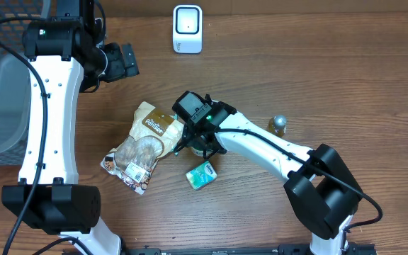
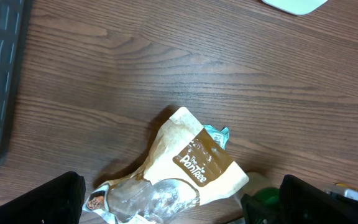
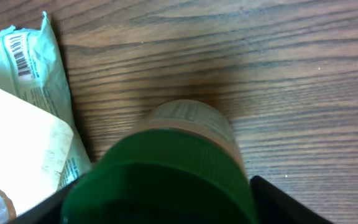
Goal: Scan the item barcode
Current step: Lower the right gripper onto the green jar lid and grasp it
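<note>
Although the overhead view hides most of it beneath the wrist, the item in play is the bottle (image 3: 191, 124) with the green cap (image 3: 160, 180). It sits near the middle of the table (image 1: 331, 64), just beside the snack bag (image 1: 144, 145) and near the teal packet (image 1: 201, 175). The right gripper (image 1: 193, 138) is directly over it: in the right wrist view the cap fills the space between the two fingers (image 3: 291, 202), with one dark edge on each side of the lid. The jaws stand partly apart around the cap, but the frame cuts off the contact, so I cannot tell whether they press on it or only flank it. The bottle's long axis appears to run away from the wrist camera, cap toward the gripper and pale body beyond; whether it stands upright or leans is hard to judge from so near. The left gripper (image 1: 122, 62) hangs wide apart and empty over the far left of the table, well apart from the bottle. The scanner (image 1: 188, 28) stands at the far edge, so the coming move probably calls for a firm hold on the cap, a lift, and a carry toward the scanner with the label turned to its face. The right arm is plainly nearer the bottle; the left is nearer the scanner.
</note>
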### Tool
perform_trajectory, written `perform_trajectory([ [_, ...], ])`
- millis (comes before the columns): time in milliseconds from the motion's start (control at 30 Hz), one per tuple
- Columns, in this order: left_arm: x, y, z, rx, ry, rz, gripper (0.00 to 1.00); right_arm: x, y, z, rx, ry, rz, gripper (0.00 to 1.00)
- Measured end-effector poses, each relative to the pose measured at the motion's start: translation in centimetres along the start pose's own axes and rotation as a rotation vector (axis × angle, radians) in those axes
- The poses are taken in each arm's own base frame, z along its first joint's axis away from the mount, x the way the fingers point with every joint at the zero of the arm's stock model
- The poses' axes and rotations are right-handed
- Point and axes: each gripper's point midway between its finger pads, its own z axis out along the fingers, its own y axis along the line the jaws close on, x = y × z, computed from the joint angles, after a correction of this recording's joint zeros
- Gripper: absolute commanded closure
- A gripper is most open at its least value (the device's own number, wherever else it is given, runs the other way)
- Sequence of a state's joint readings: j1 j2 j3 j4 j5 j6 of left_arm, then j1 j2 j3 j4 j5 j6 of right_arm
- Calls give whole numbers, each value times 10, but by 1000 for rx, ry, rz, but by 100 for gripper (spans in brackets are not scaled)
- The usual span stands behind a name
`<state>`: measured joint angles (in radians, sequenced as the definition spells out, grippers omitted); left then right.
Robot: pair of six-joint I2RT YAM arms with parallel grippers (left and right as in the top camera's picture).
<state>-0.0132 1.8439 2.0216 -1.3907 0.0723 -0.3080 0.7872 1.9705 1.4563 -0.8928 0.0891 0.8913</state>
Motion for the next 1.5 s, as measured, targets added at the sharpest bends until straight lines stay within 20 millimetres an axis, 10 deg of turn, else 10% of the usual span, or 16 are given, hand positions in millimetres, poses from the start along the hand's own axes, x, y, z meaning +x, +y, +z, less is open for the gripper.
perform_trajectory([
  [400,0,0,0,0,0,0,0,-2,-3,-1,14,-13,-31,49],
  [833,0,0,0,0,0,0,0,1,-3,-2,23,-3,-487,51],
  [967,0,0,0,0,0,0,0,-1,-2,-2,19,-12,-605,2],
  [1500,0,0,0,0,0,0,0,-11,0,-24,43,-15,-235,0],
])
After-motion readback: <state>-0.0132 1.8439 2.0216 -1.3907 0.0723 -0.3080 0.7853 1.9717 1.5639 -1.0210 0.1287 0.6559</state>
